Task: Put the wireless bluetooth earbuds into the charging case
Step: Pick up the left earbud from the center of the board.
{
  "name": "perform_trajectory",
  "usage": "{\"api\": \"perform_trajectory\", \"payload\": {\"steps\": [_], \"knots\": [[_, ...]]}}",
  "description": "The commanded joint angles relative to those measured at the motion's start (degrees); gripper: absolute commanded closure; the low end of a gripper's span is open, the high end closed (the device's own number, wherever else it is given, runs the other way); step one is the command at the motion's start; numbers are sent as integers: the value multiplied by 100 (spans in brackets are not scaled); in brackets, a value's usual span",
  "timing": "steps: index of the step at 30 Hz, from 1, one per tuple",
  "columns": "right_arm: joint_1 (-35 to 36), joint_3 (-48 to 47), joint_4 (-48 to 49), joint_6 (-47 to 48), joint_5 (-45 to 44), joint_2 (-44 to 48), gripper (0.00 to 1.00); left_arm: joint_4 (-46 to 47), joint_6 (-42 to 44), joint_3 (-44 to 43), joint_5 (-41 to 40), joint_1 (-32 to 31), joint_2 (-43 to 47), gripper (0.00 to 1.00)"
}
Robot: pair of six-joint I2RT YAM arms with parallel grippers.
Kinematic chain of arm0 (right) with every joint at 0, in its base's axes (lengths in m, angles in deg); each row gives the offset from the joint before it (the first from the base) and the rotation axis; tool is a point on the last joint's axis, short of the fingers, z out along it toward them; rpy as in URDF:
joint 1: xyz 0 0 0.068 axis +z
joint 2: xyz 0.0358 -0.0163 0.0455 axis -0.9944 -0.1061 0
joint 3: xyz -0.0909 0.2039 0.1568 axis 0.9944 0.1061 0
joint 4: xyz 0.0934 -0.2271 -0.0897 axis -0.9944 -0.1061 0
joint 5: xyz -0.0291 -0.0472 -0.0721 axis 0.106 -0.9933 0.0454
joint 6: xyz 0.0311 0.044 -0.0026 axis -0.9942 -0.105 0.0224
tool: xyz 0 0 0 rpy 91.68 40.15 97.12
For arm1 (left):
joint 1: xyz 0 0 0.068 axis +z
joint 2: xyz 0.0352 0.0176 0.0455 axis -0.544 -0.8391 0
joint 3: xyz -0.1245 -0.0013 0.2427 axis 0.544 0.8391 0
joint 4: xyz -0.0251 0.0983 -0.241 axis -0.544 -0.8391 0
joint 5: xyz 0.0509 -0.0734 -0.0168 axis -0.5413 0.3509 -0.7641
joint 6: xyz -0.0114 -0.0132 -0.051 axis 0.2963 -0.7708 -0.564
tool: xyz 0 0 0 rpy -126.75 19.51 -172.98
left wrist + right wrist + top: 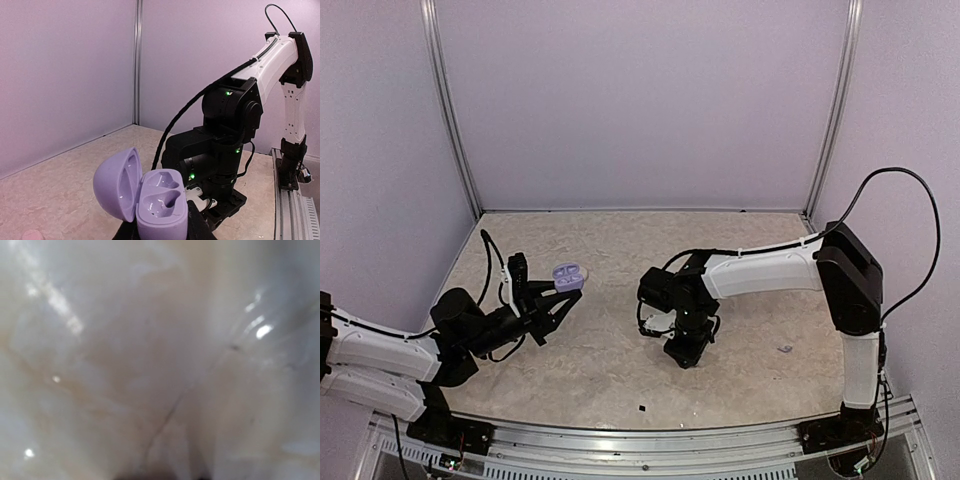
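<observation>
Left gripper (558, 296) pinching the open lilac charging case (568, 276) above the bench (600, 385), lid (112, 187) tipped left, both sockets (161, 202) bare, right gripper (685, 350) nose-down at the bench centre, jaw state indiscernible, wrist view blurred

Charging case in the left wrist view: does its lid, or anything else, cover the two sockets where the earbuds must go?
Nothing visible does. The charging case has its lid swung open to the side, and both sockets lie bare and empty.

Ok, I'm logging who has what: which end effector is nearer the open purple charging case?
Left. The left end effector holds the charging case; the right end effector is apart, well to the case's right, down at the table.
</observation>
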Motion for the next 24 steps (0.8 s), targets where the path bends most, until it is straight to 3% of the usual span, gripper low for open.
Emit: {"api": "perform_trajectory", "payload": {"steps": [1, 16, 18, 21, 24], "knots": [[62, -150, 211, 51, -74, -155, 68, 200, 23, 52, 39, 47, 35, 97], [60, -124, 217, 52, -74, -19, 84, 193, 45, 19, 38, 46, 1, 97], [62, -87, 225, 52, -68, 28, 82, 189, 56, -2, 51, 46, -15, 97], [58, -49, 200, -10, -115, 63, 67, 174, 60, -39, 89, 45, -42, 97], [64, -9, 173, -107, -192, 130, 65, 179, 62, -74, 122, 46, -82, 97]]}}
